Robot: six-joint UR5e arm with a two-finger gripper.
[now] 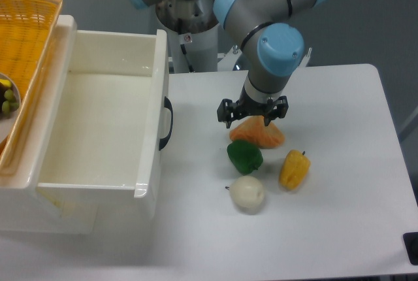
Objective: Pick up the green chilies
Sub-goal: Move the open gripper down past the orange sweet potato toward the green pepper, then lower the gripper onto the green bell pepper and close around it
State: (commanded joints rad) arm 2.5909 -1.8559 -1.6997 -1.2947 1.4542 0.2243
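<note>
White table (339, 215) carries green chilies (245, 157) just below an orange wedge (259, 132). Gripper (251, 116) hangs above the wedge, fingers spread, holding nothing.

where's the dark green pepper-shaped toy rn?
The dark green glossy pepper-shaped toy sits on the white table, right of the white bin, touching the orange wedge behind it; the gripper hovers beyond.

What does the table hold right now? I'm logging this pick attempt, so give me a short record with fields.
target: green chilies, on the table, untouched
hand: empty, above the orange wedge, behind the target
hand state: fingers apart
neighbours: yellow pepper to the image right, white onion in front
bin: white tub at image left
</note>
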